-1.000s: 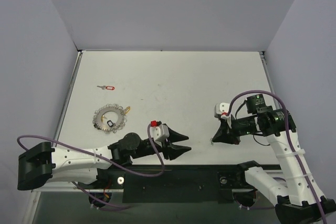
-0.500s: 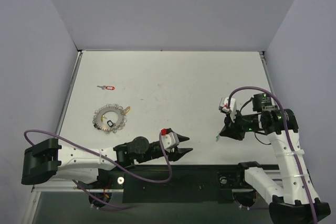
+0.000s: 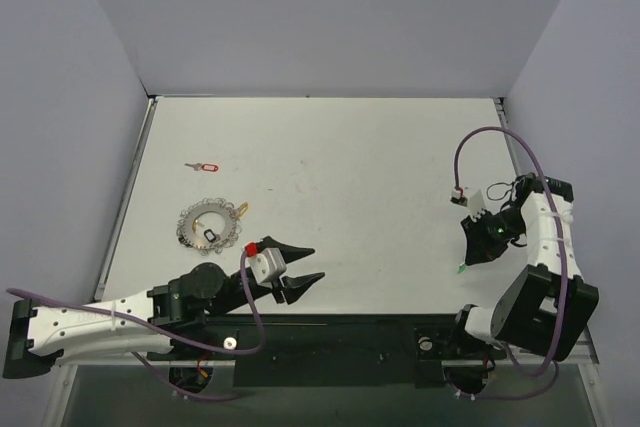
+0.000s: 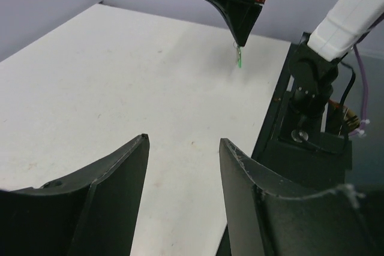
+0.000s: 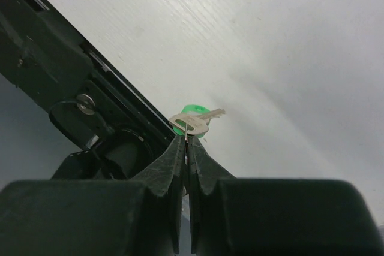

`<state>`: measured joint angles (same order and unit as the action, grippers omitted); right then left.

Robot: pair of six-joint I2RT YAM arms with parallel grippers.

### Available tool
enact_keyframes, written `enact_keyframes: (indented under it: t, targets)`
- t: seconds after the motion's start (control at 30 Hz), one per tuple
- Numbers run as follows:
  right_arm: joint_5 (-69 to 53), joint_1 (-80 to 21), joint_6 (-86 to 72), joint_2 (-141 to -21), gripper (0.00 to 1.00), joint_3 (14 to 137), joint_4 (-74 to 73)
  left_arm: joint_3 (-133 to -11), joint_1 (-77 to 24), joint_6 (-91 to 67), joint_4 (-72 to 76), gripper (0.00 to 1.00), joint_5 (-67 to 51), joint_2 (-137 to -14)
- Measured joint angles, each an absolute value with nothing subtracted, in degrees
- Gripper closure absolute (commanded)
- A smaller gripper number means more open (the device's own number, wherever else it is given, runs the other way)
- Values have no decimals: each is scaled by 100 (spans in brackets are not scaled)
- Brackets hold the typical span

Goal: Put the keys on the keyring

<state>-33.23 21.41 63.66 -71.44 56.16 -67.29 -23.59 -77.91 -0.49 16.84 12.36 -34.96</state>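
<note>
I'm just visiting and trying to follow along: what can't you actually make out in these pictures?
- Small silver key with green plastic head: right wrist view, shut right jaws cover its lower part; top view, a mere speck.
- Small silver key with red plastic head: top view only, too small to show its teeth.
- Large lacy silver metal keyring: top view only, too small to show any opening; outside both wrist views.

Left pincer (image 3: 317,263) wide — right pincer (image 3: 463,264) tight.

Green key (image 5: 195,119): green head, silver blade. Red key (image 3: 205,166): red head, silver too. Keyring (image 3: 192,217): silvery w/ lacy rim, yellow bit.
</note>
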Motion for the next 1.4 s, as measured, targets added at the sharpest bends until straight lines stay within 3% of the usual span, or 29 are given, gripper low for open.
enact_keyframes:
  t: [0.17,0.37,0.93,1.4]
  targets:
    - [-2808,2073,6130,-7977,100,5581,-6235,-2753,-7797,228,357,39,1406,-3055]
    - [-2388,1647,5531,-9015,100,5752,-5627,-2768,-7854,454,-161,39,1520,-2917]
    - [-1925,698,4239,-10571,100,6851,-4639,-2364,-7881,528,191,39,1520,-2836]
    - [-1695,517,4021,-10641,100,6869,-4296,-2217,-7905,515,499,38,1562,-2928]
